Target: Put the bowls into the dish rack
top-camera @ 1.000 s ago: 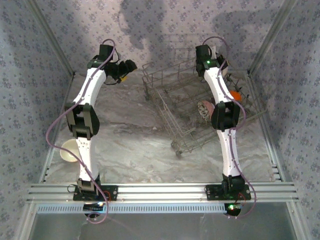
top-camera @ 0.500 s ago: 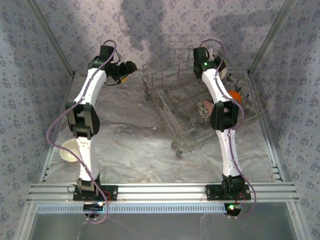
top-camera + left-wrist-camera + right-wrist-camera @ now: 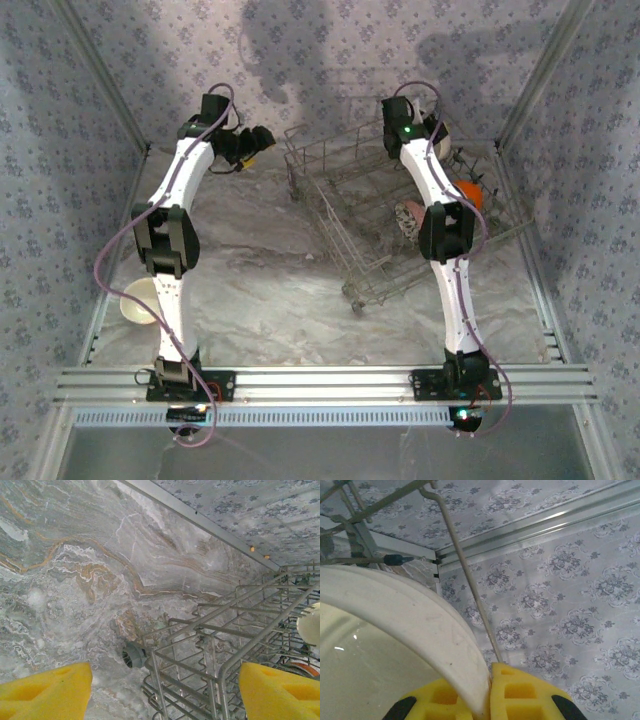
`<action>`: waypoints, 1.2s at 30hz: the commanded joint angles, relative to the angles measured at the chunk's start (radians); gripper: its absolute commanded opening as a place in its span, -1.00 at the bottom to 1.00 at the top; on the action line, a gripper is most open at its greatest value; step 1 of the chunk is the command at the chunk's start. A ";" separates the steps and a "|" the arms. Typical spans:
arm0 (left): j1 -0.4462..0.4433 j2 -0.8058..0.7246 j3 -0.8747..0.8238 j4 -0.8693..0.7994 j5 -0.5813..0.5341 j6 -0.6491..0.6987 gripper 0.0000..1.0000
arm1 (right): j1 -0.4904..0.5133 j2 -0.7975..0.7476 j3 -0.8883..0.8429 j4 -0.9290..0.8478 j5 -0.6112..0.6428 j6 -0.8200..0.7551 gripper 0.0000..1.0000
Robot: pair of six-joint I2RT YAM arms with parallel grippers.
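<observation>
- We are seeing a cream bowl (image 3: 135, 298) lying on the counter (image 3: 260, 290) nearest us, beside our left arm and well apart from the rack.
- The dish rack (image 3: 370, 220) is sitting on the counter's right half, carrying a patterned bowl (image 3: 410, 218) and an orange bowl (image 3: 470, 190) inside.
- Our left hand (image 3: 258, 135) is hovering near the rack's far left corner, its yellow fingers (image 3: 45, 695) spread wide and holding nothing.
- Our right hand (image 3: 487, 695) is pinching the rim of a pale bowl (image 3: 395, 630) over the rack's far side.
</observation>
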 commanded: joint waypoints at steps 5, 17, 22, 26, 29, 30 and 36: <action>-0.005 -0.028 -0.031 0.009 0.023 0.026 0.55 | 0.014 -0.002 -0.026 0.060 -0.020 -0.017 -1.00; -0.001 -0.034 -0.049 0.011 0.026 0.032 0.55 | 0.033 0.000 -0.079 0.136 -0.006 -0.119 -1.00; 0.001 -0.034 -0.047 0.013 0.029 0.034 0.54 | 0.038 0.008 -0.068 0.147 0.015 -0.129 -1.00; 0.001 -0.035 -0.047 0.010 0.030 0.035 0.55 | 0.037 0.012 -0.060 0.147 0.020 -0.131 -0.96; 0.001 -0.036 -0.049 0.008 0.032 0.036 0.55 | 0.036 0.017 -0.057 0.147 0.024 -0.139 -0.83; 0.002 -0.036 -0.049 0.008 0.032 0.036 0.55 | 0.036 0.017 -0.055 0.146 0.024 -0.139 -0.80; 0.002 -0.039 -0.049 0.007 0.032 0.036 0.55 | 0.037 0.018 -0.056 0.138 0.026 -0.137 -0.44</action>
